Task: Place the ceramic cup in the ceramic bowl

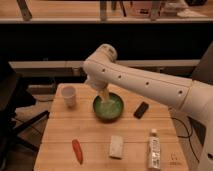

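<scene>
The ceramic cup (69, 95), small and plain white, stands upright on the wooden table at the back left. To its right sits the ceramic bowl (119, 112), dark green at the rim and paler green inside. My white arm reaches in from the right, and the gripper (103, 95) hangs over the bowl's back left edge, pointing down. It is open and holds nothing. The cup is about a hand's width to the left of the gripper, apart from it.
A black flat object (141, 109) lies right of the bowl. Along the front of the table (92, 131) lie an orange carrot-like piece (77, 150), a white block (116, 146) and a white tube-shaped bottle (154, 150). A dark chair (10, 107) stands at the left.
</scene>
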Available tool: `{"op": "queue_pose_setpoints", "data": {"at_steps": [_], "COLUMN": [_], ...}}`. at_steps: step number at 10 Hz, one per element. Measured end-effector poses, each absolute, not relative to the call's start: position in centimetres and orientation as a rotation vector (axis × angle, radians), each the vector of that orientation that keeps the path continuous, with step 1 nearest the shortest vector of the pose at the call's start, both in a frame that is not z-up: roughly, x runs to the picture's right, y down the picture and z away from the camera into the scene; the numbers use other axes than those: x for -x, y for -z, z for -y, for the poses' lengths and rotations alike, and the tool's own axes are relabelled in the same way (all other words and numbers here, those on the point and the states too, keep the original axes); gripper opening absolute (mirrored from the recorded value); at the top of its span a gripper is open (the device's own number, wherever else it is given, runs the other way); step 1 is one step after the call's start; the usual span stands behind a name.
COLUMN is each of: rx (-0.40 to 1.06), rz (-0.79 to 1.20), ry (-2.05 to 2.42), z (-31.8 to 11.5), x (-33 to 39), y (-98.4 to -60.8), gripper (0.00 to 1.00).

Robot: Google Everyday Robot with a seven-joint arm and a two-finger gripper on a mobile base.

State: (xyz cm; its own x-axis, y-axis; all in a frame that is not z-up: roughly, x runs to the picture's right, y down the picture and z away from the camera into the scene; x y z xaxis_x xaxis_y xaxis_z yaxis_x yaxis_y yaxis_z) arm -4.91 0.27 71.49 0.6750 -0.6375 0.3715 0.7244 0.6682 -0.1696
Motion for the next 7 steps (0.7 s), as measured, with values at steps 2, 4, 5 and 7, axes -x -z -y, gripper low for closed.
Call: {"op": "queue_pose_setpoints", "data": {"at_steps": [2, 4, 5, 7], "rx": [0.314, 0.311, 0.312, 0.314], "rz": [0.311, 0.336, 0.341, 0.358], "ry": [0.8, 0.822, 0.827, 0.84], "z": [-0.2, -0.3, -0.4, -0.8], "x": [5.6, 6.9, 7.0, 7.5], "y": [-72.1, -72.6, -73.0, -73.6], "gripper": [0.8, 0.8, 0.8, 0.8]}}
